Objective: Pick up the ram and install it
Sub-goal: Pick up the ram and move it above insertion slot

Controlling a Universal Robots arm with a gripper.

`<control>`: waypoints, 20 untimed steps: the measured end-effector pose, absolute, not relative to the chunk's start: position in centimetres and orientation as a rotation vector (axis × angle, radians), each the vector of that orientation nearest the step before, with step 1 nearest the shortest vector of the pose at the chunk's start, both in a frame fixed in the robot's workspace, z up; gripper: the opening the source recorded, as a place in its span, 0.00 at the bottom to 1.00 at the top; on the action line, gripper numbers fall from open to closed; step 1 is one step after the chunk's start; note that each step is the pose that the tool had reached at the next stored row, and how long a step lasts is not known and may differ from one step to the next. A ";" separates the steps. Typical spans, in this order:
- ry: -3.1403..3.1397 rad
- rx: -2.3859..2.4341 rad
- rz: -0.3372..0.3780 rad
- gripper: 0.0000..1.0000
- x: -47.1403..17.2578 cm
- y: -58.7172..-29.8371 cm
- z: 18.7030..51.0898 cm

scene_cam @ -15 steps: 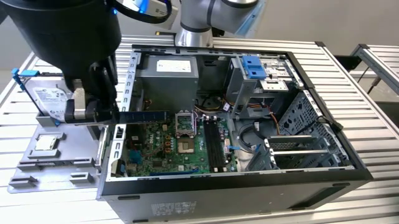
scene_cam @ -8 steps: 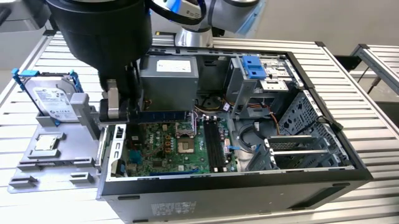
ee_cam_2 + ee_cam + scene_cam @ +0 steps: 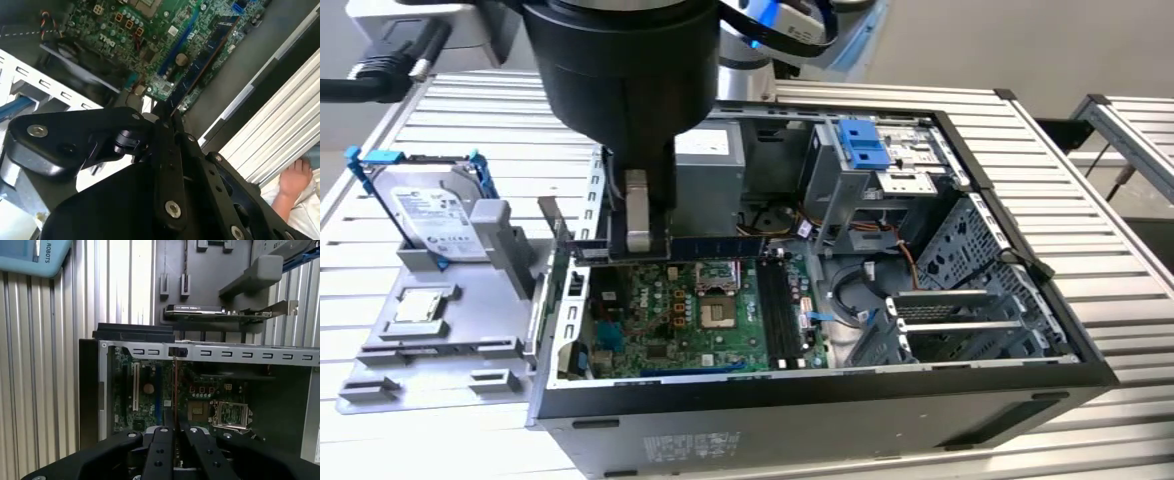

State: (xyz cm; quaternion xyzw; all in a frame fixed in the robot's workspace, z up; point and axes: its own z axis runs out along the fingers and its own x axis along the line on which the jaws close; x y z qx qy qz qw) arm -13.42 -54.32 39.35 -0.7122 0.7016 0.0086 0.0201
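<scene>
Ram (image 3: 720,243) gripped by jaws closed tight on it, stick level and edge-on over green motherboard (image 3: 660,325) inside open computer case (image 3: 827,415), not seated in any slot. Hard drive (image 3: 434,210) upright on grey holder, exterior view's left.

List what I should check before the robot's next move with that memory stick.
1. Grip: the pincer is shut on the ram: ok.
2. Position: the ram hangs over the open computer case, above the motherboard: ok.
3. Memory slots free: they look empty: ok.
4. Ram lined up with those slots: in the exterior view it lies across them rather than along them: not ok.
5. Ram seated in a slot: it is held in the air: not ok.
6. People clear: a person's hand is outside the case: ok.
</scene>
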 end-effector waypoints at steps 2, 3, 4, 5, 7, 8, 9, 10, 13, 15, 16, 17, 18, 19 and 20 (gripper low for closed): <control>2.176 -2.209 0.027 0.00 -12.6 -54.3 39.4; 2.176 -2.209 0.027 0.00 -12.1 -54.3 39.4; 2.176 -2.209 0.027 0.00 -11.7 -54.3 39.4; 2.177 -2.209 0.027 0.00 -11.3 -54.3 39.4; 2.176 -2.209 0.027 0.00 -10.4 -54.3 39.4; 2.176 -2.209 0.027 0.00 -10.0 -54.3 39.4; 2.176 -2.209 0.027 0.00 -9.6 -54.3 39.4; 2.177 -2.209 0.027 0.00 -9.2 -54.3 39.4; 2.176 -2.209 0.027 0.00 -7.9 -54.3 39.4; 2.177 -2.209 0.027 0.00 -7.1 -54.3 39.4; 2.176 -2.209 0.027 0.00 -6.7 -54.3 39.4; 2.176 -2.209 0.027 0.00 -6.3 -54.3 39.4; 2.177 -2.209 0.027 0.00 -5.9 -54.3 39.4; 2.176 -2.209 0.027 0.00 -5.6 -54.3 39.4; 2.176 -2.209 0.027 0.00 -5.2 -54.3 39.4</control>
